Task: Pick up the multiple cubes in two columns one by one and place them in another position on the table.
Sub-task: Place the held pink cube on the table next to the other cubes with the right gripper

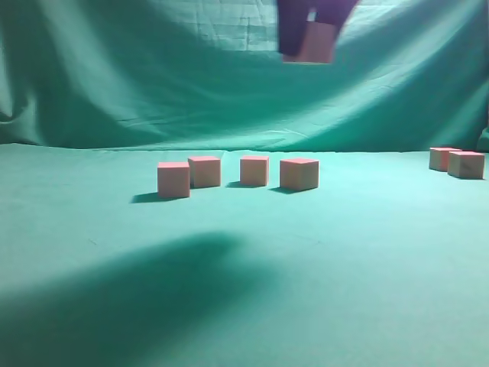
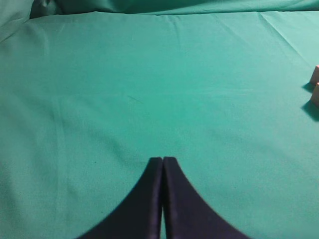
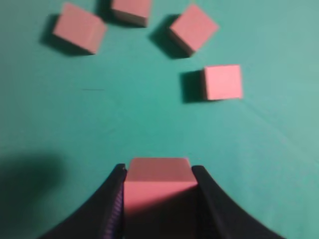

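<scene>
The right pincer (image 1: 315,38) is carrying a pinched cube (image 1: 319,42) high above the worktop (image 1: 244,306); lowering comes next. The left pincer (image 2: 163,162) is idling, pressed together.

A draped green backdrop cloth (image 1: 153,69), creased and folded, is seen hanging behind the surface; its lower edge is met at the far side.

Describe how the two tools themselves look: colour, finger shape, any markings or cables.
The left tool has two plain matte black fingers, broad at the base and curving in to narrow tips. The right tool has the same black curved fingers, with a ribbed inner edge on one. No markings or cables show. From outside, it appears only as a dark blur.
</scene>
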Robot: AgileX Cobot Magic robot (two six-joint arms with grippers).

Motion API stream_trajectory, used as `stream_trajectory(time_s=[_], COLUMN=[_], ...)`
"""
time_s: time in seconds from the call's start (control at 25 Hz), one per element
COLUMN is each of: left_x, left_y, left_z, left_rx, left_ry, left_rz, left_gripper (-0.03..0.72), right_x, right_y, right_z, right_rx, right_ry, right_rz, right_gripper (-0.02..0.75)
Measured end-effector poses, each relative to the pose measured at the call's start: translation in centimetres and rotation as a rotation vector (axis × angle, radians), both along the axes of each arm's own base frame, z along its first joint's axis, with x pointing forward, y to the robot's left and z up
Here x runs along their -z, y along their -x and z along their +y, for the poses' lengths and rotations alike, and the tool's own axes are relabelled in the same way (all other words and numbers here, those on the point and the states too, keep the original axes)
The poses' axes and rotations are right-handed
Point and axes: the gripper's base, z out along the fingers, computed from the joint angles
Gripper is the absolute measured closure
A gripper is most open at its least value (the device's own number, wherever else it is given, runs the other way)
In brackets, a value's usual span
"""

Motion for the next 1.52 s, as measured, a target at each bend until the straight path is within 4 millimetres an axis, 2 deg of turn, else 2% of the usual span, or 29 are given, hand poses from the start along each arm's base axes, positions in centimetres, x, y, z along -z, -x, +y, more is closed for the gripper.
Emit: stream_trajectory(time_s=[0.16,0.28,0.44,0.92,1.52], left_x=[0.0,0.0,0.0,0.0,0.0], left_y=[0.0,0.0,0.0,0.0,0.0], left_z=[0.0,0.0,0.0,0.0,0.0], left_rx=[0.0,0.0,0.0,0.0,0.0], left_ry=[0.0,0.0,0.0,0.0,0.0], left_rz=[0.0,0.0,0.0,0.0,0.0], left_gripper=[0.688,0.688,0.688,0.688,0.688], right_x=[0.3,1.7,3.8,7.3,10.3], right_y=[2.4,3.4,4.0,0.5,-1.5], right_z=[3.2,5.2,7.1,11.3,11.6], right_rx=[-0.207,-0.328,-0.389,-0.311,-0.103], right_ry=[0.026,0.061,0.093,0.091,0.121], right_rz=[-0.014,0.0,0.032,0.056,0.06], right_gripper=[0.471,0.471,0.471,0.471,0.471])
